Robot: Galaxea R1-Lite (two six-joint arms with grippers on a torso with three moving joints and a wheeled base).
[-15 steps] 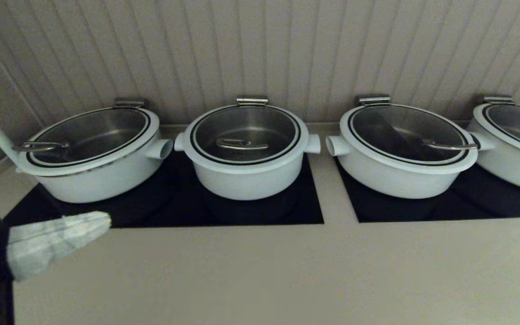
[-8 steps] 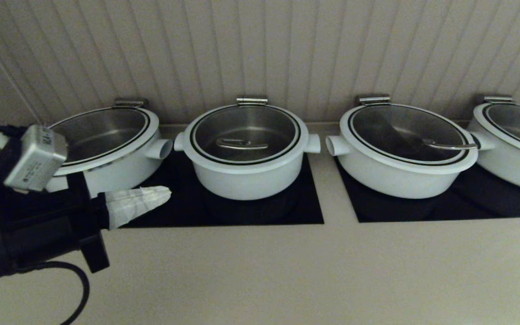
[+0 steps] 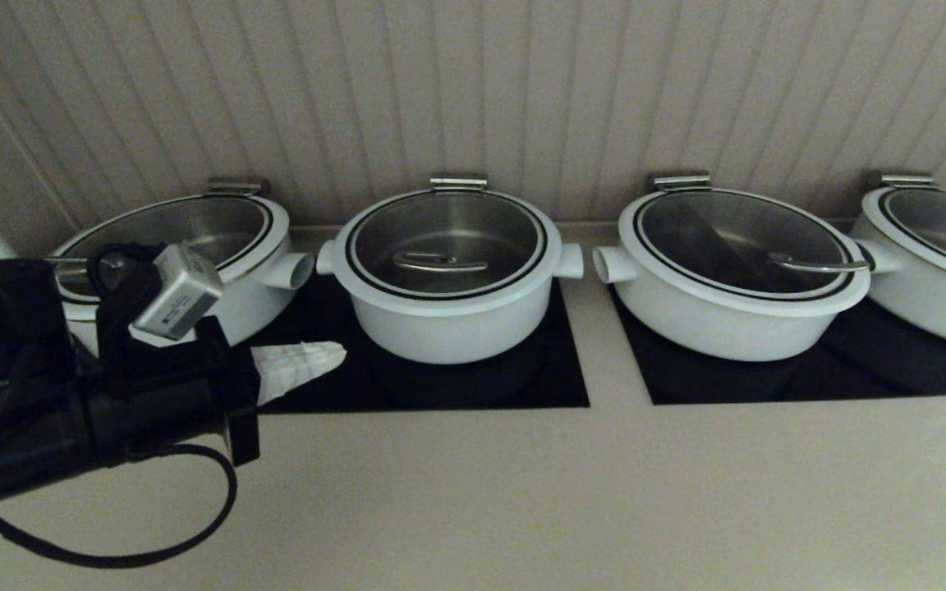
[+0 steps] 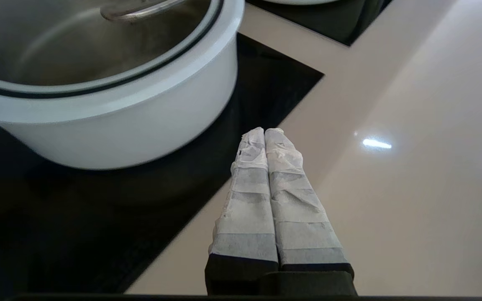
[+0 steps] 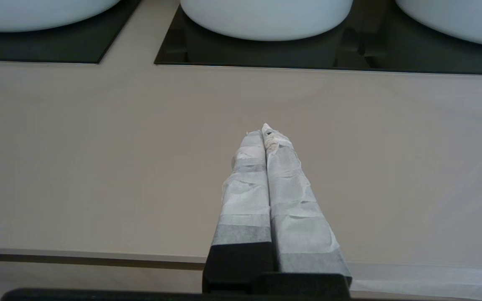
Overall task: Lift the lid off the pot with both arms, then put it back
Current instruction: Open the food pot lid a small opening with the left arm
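Note:
The pot [image 3: 448, 324] is the second from the left, white with a stub on each side, on a black panel. The lid [image 3: 522, 271] sits closed on it, its steel handle [image 3: 438, 263] at the centre. My left gripper [image 3: 333, 355] is shut and empty, pointing right, low over the panel just left of the pot's front and apart from it. In the left wrist view the shut fingertips [image 4: 265, 130] lie beside the pot's wall [image 4: 132, 125], with the lid's handle [image 4: 140, 8] above. My right gripper [image 5: 265, 129] is shut and empty over the beige counter, outside the head view.
Three wider white pots with lids stand in the same row: one far left [image 3: 194, 320] behind my left arm, two on the right [image 3: 727, 312] [image 3: 933, 287]. A second black panel [image 3: 810, 377] lies under the right pair. The beige counter [image 3: 563, 492] runs in front, and a ribbed wall stands behind.
My left arm has come in from the lower left, moving right and forward; its shut fingertips now lie near the pot's left front. Pots and lids have not moved.

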